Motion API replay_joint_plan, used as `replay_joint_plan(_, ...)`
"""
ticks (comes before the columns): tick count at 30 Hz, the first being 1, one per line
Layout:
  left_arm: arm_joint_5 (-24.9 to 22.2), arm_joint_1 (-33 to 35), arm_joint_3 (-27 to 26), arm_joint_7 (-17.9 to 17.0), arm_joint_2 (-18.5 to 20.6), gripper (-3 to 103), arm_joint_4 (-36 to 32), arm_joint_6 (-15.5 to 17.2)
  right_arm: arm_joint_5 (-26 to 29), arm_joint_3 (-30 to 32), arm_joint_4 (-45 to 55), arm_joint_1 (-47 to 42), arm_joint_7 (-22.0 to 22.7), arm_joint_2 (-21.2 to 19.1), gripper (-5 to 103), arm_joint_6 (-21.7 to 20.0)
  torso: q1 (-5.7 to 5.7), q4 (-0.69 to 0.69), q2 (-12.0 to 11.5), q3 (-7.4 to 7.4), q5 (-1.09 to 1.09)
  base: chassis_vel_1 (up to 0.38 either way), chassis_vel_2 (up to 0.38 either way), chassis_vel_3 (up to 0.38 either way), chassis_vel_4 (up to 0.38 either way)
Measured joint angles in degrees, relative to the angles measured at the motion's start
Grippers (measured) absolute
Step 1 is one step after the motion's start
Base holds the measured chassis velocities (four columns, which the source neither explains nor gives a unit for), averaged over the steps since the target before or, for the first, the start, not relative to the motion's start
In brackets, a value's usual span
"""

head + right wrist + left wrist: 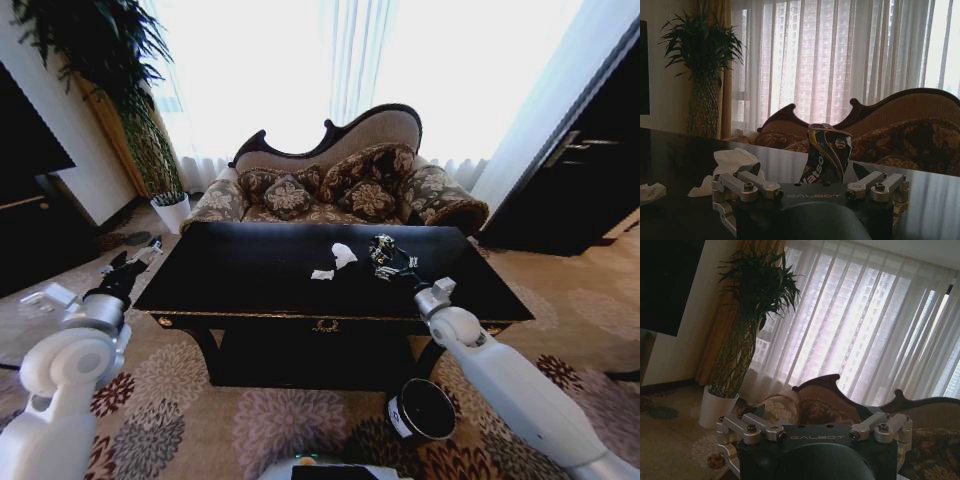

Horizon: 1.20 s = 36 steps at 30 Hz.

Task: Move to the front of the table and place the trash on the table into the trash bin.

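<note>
Head view: the right claw [392, 258] sits over the table [250, 285] at centre frame, around a dark crumpled can [381, 250]. White paper scraps [338, 260] lie just left. The bin [423, 410] stands lower right. The left claw [135, 262] hangs off the table's left edge, open and empty.

Right wrist view: the can [826, 152] stands upright, long axis vertical, between spread fingers [742, 182], contact unclear. A glancing closure could tip it.

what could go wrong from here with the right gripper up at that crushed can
The crushed can stands upright between the right gripper's spread fingers, so a slightly off close could tip it or push it along the glossy table. The white paper scraps lie close beside it and might get swept. The trash bin sits on the floor below the right arm, so a lowering elbow could bump it.
</note>
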Motion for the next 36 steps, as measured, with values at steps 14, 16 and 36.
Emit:
replay_joint_plan(14, 0.1, 2.3, -2.3, 0.1, 0.2, 100, -0.6, -0.1, 0.2, -3.5, -1.7, 4.7, 0.4, 1.4, 100, 0.3, 0.00, 0.00, 0.0, 0.00, 0.00, 0.000, 0.000, 0.000, 0.000)
replay_joint_plan(16, -0.1, 2.8, -3.1, 0.1, 0.1, 100, -1.0, -0.1, 0.2, -4.5, -2.7, 6.2, 0.4, 1.5, 101, 0.5, 0.00, 0.00, 0.0, 0.00, 0.00, 0.000, 0.000, 0.000, 0.000)
replay_joint_plan(36, -0.7, 5.2, -6.3, -0.1, -0.5, 100, -2.3, -0.2, -1.0, -6.0, -5.5, 7.5, -1.7, 3.3, 21, 2.3, 0.00, 0.00, 0.0, 0.00, 0.00, 0.000, 0.000, 0.000, 0.000)
